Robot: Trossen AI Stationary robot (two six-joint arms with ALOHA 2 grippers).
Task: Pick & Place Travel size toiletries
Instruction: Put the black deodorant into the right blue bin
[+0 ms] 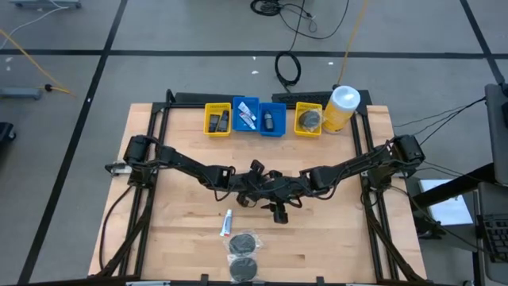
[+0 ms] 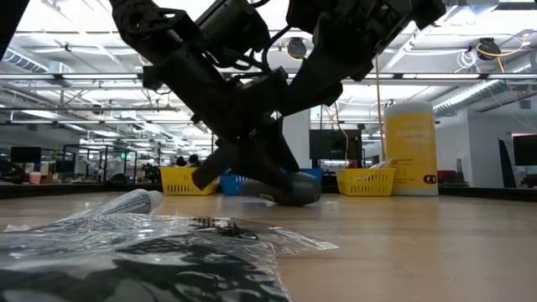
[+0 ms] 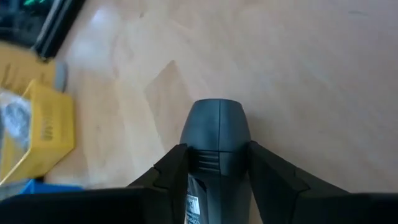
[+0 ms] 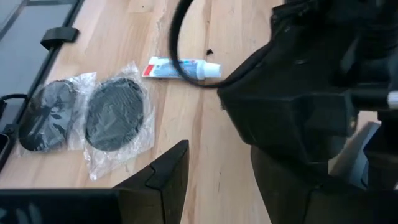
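Note:
My left gripper (image 1: 266,184) is at the table's middle, shut on a small dark grey bottle (image 3: 217,140); the low view shows that bottle (image 2: 292,188) close above the wood. My right gripper (image 4: 214,186) is open right beside it, just nearer the table's near edge, and touches nothing. A white printed tube (image 1: 226,223) lies flat on the table near the near edge. Beside it lie two dark mesh puffs in clear bags (image 1: 242,243) (image 1: 244,268). The right wrist view also shows the tube (image 4: 181,68) and the puffs (image 4: 115,115) (image 4: 46,115). My left gripper pinches the dark bottle between its two fingers, on the sides of the body just behind the rounded cap (image 3: 217,118), which sticks out past the fingertips. The fingers come slanting down from the table's left. I cannot tell whether the bottle (image 2: 292,188) touches the table.
Along the far edge stands a row of bins: a yellow bin (image 1: 217,119), two blue bins (image 1: 245,115) (image 1: 272,121) and a yellow bin (image 1: 308,119) holding a puff. A big yellow canister (image 1: 341,107) stands right of them. Bare wood lies left and right of the grippers.

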